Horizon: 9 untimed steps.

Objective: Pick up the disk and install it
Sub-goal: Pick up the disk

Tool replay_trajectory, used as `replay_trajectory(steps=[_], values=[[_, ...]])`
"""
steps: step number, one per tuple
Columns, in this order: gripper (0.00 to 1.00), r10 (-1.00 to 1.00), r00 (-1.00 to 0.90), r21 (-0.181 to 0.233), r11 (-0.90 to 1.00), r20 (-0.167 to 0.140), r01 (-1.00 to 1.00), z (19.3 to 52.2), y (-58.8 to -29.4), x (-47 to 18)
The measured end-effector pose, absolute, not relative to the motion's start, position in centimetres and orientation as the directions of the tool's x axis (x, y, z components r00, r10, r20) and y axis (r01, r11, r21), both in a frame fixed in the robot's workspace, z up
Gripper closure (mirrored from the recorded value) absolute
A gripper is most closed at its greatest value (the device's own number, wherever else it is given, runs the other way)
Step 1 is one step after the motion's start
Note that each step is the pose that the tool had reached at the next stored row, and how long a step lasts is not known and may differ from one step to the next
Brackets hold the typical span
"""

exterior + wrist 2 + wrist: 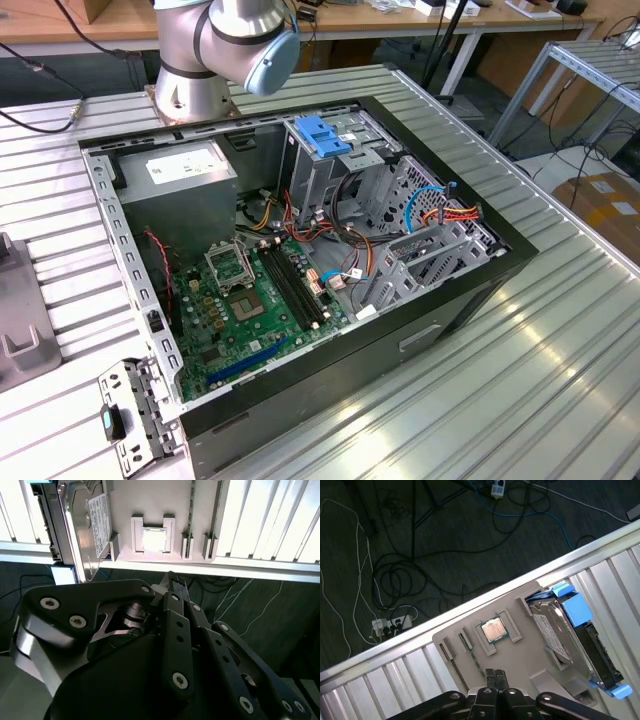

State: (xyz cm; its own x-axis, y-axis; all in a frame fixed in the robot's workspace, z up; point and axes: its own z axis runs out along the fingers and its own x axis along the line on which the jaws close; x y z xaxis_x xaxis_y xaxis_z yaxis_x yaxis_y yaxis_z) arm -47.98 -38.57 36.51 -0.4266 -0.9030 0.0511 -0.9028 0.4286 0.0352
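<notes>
— Where is the flat grey-metal disk [561, 639] in its light-blue plastic carrier?

— Standing on edge in a slot of the pale grey plastic holder [526, 639], at one end of it. The holder lies at the rim of the ribbed aluminium counter [380, 685]. Upright like that, both its broad faces are exposed, which I take to be for an easy pinch.

— And the black gripper [494, 673]?

— It hangs above the holder, apart from the disk and closer to the small square metal-lidded processor chip [493, 630] seated in its own recess. In both wrist views the jaws look pressed together with nothing between them, so the disk is not yet picked up.

— Where would it go?

— Presumably into the open black computer case [440, 320], lying on its side on the counter in the exterior view, lid off so its inside is reachable from above.
</notes>
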Motion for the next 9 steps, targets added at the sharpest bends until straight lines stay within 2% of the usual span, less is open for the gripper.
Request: replay_trajectory(steps=[9], values=[[0.9,-0.928,-0.37,0.035,0.372,0.051,-0.928,36.52,-38.57,-47.98]])
